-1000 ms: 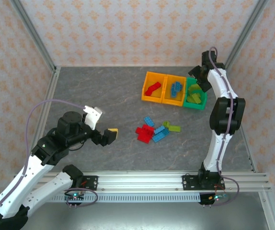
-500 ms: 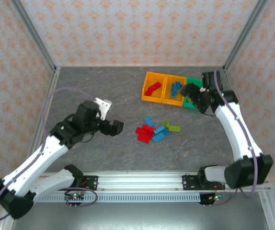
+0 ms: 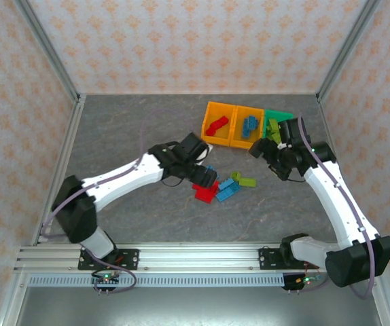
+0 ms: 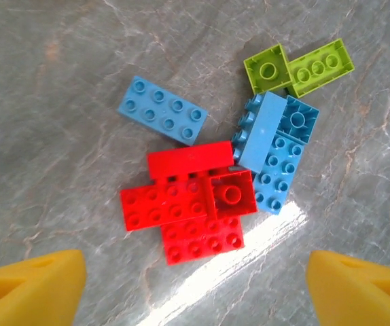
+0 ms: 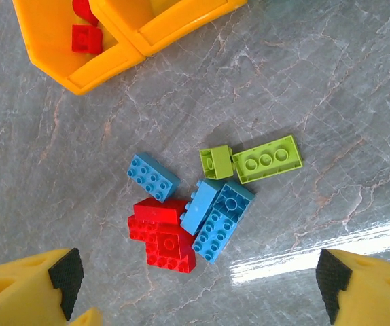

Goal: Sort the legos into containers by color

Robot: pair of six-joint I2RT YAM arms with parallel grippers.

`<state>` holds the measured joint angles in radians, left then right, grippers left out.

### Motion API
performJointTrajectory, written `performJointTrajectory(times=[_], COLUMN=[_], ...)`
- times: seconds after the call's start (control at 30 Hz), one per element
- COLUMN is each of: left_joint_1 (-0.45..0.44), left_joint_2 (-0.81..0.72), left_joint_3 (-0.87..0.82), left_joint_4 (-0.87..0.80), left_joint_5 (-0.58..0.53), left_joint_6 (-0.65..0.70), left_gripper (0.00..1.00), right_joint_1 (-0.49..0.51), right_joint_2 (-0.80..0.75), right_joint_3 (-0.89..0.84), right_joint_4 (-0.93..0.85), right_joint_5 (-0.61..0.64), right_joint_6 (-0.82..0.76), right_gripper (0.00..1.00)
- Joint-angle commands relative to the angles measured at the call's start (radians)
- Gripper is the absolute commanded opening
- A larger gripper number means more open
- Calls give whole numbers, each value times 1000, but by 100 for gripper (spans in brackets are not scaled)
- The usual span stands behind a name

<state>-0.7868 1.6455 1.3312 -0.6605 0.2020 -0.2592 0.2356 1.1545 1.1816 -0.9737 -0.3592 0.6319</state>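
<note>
Top view: the legos (image 3: 227,189) are seen loose on the table (image 3: 127,129), near the containers (image 3: 217,104). The left gripper (image 3: 204,175) is held over them, with the right gripper (image 3: 261,151) close by, so a clash could be caused. The green bin (image 3: 281,115) is partly hidden by the right arm.

Left wrist: the left gripper (image 4: 195,288) is spread wide, with nothing held. The red bricks (image 4: 181,210) overlap and are touched by a blue brick (image 4: 263,136), so 2 could be pinched together.

Right wrist: the right gripper (image 5: 198,282) is spread wide and empty. The containers (image 5: 79,75) are cut off by the frame.
</note>
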Motion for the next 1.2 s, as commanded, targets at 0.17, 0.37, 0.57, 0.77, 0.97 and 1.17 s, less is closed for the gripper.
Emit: performJointTrajectory(times=[0.17,0.37,0.57,0.77,0.97,1.17], left_joint_1=[-9,-43,-62,-61,-62,-62], left_joint_2=[210,343,407,425,420,415], left_joint_3=[163,253,264,284,291,294], left_joint_4=[-131,-230,-246,-210,-195,-194], left_joint_5=[25,85,48,31,39,40], left_joint_6=[-50,2,10,17,24,28], left_gripper=[66,65,63,46,40,31], right_joint_1=[6,7,7,7,6,7], right_joint_2=[-16,-28,-26,-24,-21,-4], right_joint_3=[-24,-44,-48,-57,-57,-51], right_joint_4=[-48,-48,-48,-42,-40,-36], right_joint_5=[41,46,55,54,53,45], right_joint_6=[19,28,27,33,34,40], right_gripper=[90,90,90,90,91,90])
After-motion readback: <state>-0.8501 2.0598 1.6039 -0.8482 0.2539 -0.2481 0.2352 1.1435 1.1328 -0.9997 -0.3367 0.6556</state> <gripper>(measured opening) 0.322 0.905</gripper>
